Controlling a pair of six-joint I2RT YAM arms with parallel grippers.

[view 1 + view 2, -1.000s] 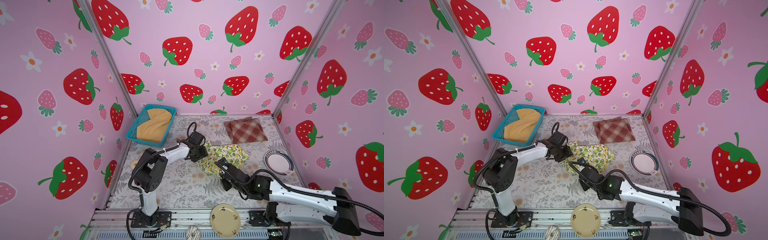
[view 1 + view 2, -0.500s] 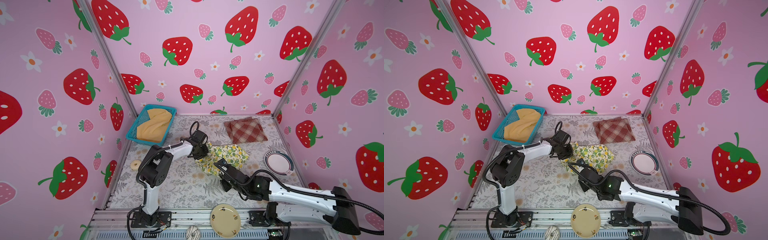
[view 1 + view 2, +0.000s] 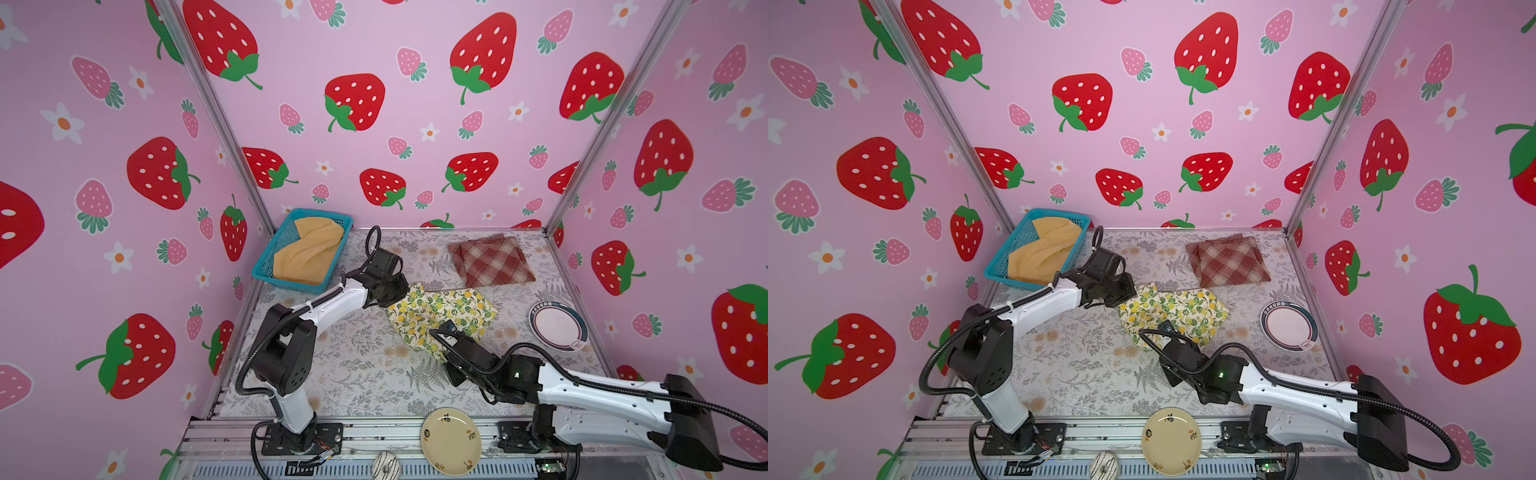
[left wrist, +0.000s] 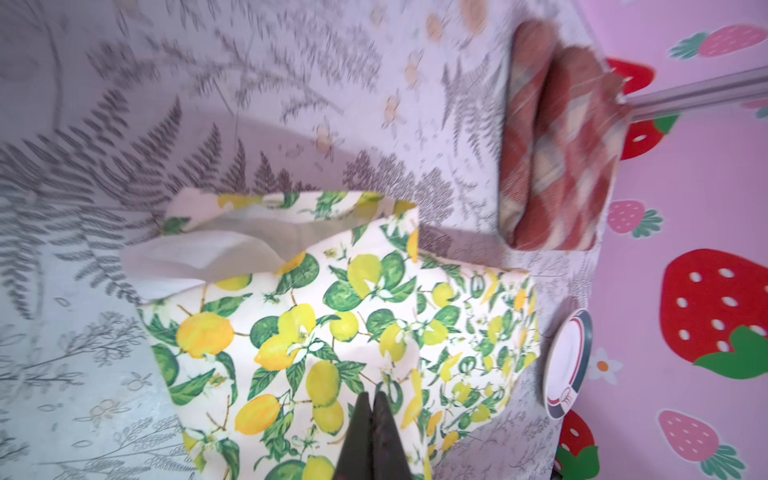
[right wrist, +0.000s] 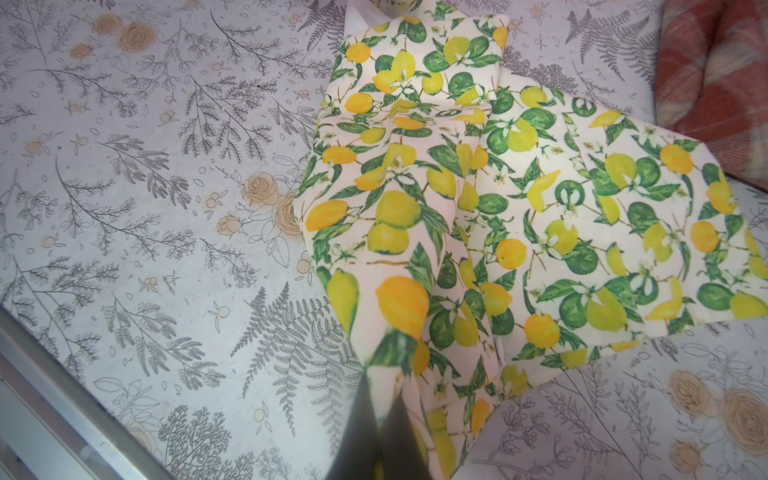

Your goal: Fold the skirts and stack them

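The lemon skirt (image 3: 449, 311) (image 3: 1177, 309) lies partly folded mid-table. My left gripper (image 3: 395, 297) (image 4: 372, 395) sits at its far-left corner, fingers pressed together above the cloth. My right gripper (image 3: 440, 349) (image 5: 384, 374) is shut on the near corner, and the cloth (image 5: 540, 208) rises in a ridge to its fingertips. In both top views the red-and-cream plaid skirt (image 3: 492, 259) (image 3: 1229, 259) lies folded at the back right. The mustard-yellow skirt (image 3: 309, 255) (image 3: 1044, 251) lies bunched in the basket.
The blue mesh basket (image 3: 286, 239) stands at the back left corner. A pink plate with a dark rim (image 3: 557, 326) (image 4: 567, 365) lies by the right wall. A yellow plate (image 3: 451, 440) rests on the front rail. Pink walls close three sides.
My left gripper rose at the lemon skirt's far-left corner and shut there. The right gripper kept its grip in place.
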